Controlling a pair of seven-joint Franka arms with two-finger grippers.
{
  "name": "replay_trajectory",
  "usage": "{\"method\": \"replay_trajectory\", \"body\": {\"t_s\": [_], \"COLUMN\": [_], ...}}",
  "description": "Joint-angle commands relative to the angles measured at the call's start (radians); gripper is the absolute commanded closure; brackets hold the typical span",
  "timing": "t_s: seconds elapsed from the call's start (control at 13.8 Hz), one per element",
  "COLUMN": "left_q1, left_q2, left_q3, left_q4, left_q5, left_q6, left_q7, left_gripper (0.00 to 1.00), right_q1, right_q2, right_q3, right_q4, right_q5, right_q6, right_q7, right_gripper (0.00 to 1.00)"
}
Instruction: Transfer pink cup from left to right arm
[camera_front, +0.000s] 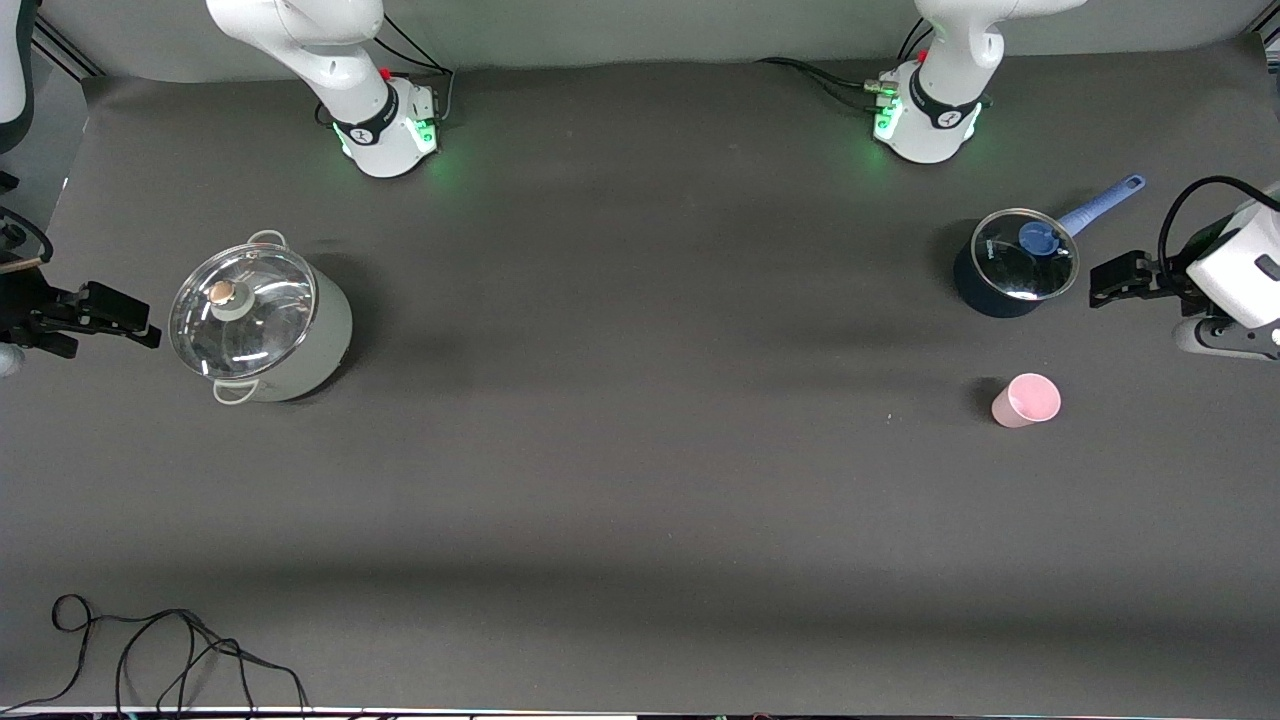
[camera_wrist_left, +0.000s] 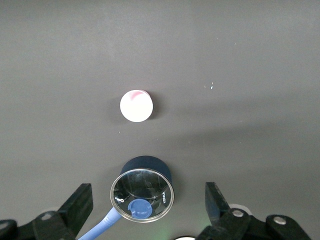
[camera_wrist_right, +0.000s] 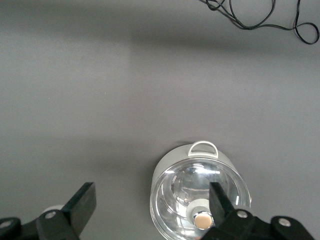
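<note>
Dark grey matting covers the table before us, with a loose black cable lying at the edge nearest the front camera. We see the pink cup upright toward the left arm's end, pale, plain and handleless, nearer the front camera than the navy saucepan. The left wrist view alone looks straight down into the cup's pale inside. The left gripper hangs beside the saucepan, fingers spread, empty. The right gripper waits beside the lidded grey pot, fingers likewise parted.
</note>
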Motion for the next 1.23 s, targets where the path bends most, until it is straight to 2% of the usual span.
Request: {"method": "replay_trajectory", "body": {"t_s": [0.0, 0.94, 1.16], "left_q1": [0.006, 0.004, 0.004], "left_q2": [-0.022, -0.02, 0.003], "left_q3": [-0.003, -0.003, -0.003], "left_q4": [-0.019, -0.018, 0.026], "left_q5": [0.014, 0.014, 0.015], "left_q6": [0.006, -0.003, -0.043], "left_q7": [0.013, 0.012, 0.01], "left_gripper": [0.0, 0.0, 0.0], "right_q1": [0.002, 0.002, 0.002], "right_q2": [-0.014, -0.014, -0.014], "right_q3": [-0.003, -0.003, -0.003], "right_q4": [0.001, 0.001, 0.001], "right_q5": [-0.011, -0.011, -0.009], "right_q6": [-0.013, -0.013, -0.013], "right_q7": [0.005, 0.005, 0.005], "right_gripper": [0.0, 0.0, 0.0]}}
